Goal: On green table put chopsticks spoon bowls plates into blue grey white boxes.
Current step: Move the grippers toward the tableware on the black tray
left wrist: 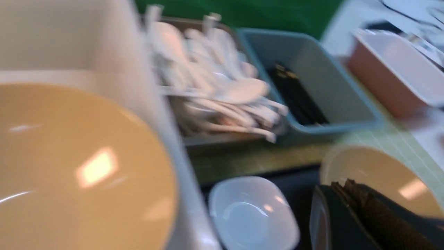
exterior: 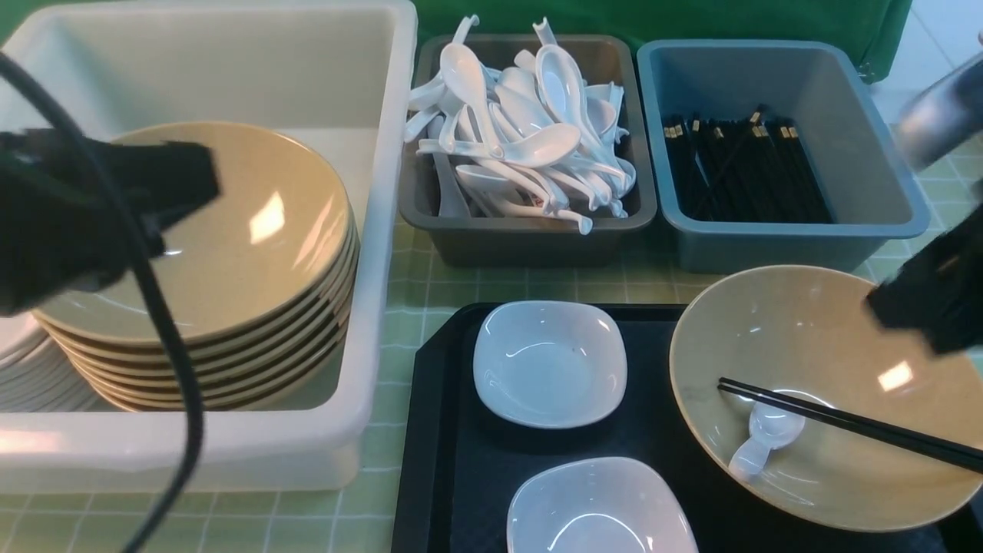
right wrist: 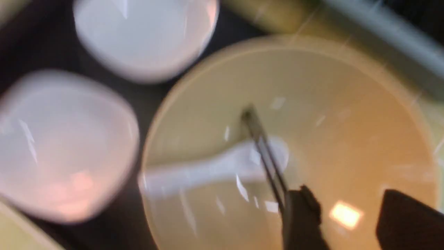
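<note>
A big tan bowl [exterior: 799, 338] stands on the black tray [exterior: 453, 430], holding black chopsticks [exterior: 845, 421] and a white spoon [exterior: 768, 434]. My right gripper [exterior: 925, 307] hovers over the bowl's right side; in the right wrist view this gripper [right wrist: 347, 206] is open and holds nothing, with the chopsticks [right wrist: 263, 152] running beside one finger and across the spoon [right wrist: 208, 170]. Two white square bowls [exterior: 549, 361] [exterior: 599, 511] also sit on the tray. My left gripper [exterior: 192, 180] is shut and empty above the stack of tan plates [exterior: 253, 230] in the white box [exterior: 380, 230].
The grey box [exterior: 530, 242] is piled with white spoons [exterior: 522, 130]. Beside it, the blue box [exterior: 768, 246] holds black chopsticks [exterior: 745, 169]. A pink box [left wrist: 392, 76] lies beyond the blue one. A black cable [exterior: 169, 353] hangs in front of the plates.
</note>
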Tool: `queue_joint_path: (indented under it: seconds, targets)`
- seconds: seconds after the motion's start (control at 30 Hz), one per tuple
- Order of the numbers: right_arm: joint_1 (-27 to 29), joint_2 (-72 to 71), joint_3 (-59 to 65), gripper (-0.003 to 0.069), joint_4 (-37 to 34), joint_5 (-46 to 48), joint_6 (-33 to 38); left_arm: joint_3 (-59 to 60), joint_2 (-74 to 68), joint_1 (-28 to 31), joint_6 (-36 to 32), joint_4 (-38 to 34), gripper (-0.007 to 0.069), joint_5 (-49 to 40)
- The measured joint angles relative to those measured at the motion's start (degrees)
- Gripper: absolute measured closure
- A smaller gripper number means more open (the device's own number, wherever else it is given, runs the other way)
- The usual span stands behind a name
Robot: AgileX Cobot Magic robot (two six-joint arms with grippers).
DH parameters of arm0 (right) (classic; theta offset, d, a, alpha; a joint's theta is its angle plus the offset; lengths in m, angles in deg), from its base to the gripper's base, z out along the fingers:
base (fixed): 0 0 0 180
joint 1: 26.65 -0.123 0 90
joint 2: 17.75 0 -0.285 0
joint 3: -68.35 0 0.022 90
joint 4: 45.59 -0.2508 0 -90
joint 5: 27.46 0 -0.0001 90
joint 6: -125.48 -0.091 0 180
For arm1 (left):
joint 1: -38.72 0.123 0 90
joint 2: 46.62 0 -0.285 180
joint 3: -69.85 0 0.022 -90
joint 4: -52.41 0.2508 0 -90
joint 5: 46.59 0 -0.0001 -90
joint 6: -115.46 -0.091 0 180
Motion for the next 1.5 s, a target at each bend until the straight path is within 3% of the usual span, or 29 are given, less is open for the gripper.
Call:
queue_joint_path:
  seconds: [0.13,0.2,0.33,0.53,0.57,0.7,0.83,1.5]
  targets:
    - [-6.9,9.0,-1.2,0.0193,6.9,5.3,-1.9,-2.1,-2.2,-3.8,-4.2,-2.9,0.0625,-6.9]
    - [-7.2,13.4,-1.7,0.0146,7.8,6.3,-2.4,-2.2,-3.8,-4.5,-5.1,-3.3,0.0625,-11.3]
    - [-4.3,18.1,-1.9,0.0107,8.4,6.4,-2.2,-2.2,-5.9,-4.6,-6.0,-3.2,0.0624,-16.3]
    - [2.5,22.5,-2.1,0.0117,5.2,6.5,1.6,-2.2,-6.0,-4.6,-7.2,-3.2,0.0624,-16.8]
    - [3.4,23.1,-2.2,0.0129,3.3,6.7,2.9,-2.2,-6.0,-4.6,-7.3,-3.2,0.0624,-16.8]
    - [5.6,25.0,-2.3,0.0291,-1.8,7.4,6.8,-2.2,-6.0,-4.6,-7.4,-3.2,0.0624,-16.7]
    - [6.0,25.1,-2.8,0.0576,-2.6,8.3,7.2,-2.2,-6.0,-4.6,-7.5,-3.2,0.0624,-16.7]
    - [6.1,25.1,-8.8,0.0598,-3.1,13.4,3.5,-2.2,-6.0,-4.6,-7.7,-3.2,0.0624,-15.4]
